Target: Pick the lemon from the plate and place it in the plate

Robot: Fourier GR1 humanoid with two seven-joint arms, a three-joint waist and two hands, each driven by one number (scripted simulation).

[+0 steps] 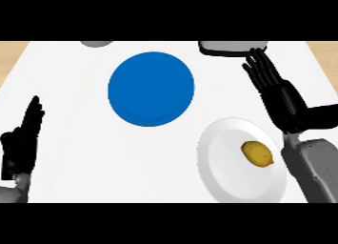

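A yellow lemon lies on the white plate at the lower right of the counter. A blue plate sits bare near the middle, further back and to the left. My right hand hovers just right of and beyond the white plate, fingers straight and pointing away, open and holding nothing. It is apart from the lemon. My left hand rests open at the left edge, fingers up.
A dark-rimmed grey object is cut off at the back right, just past my right fingertips. A small grey object peeks in at the back left. Wooden floor shows beyond both sides of the white counter.
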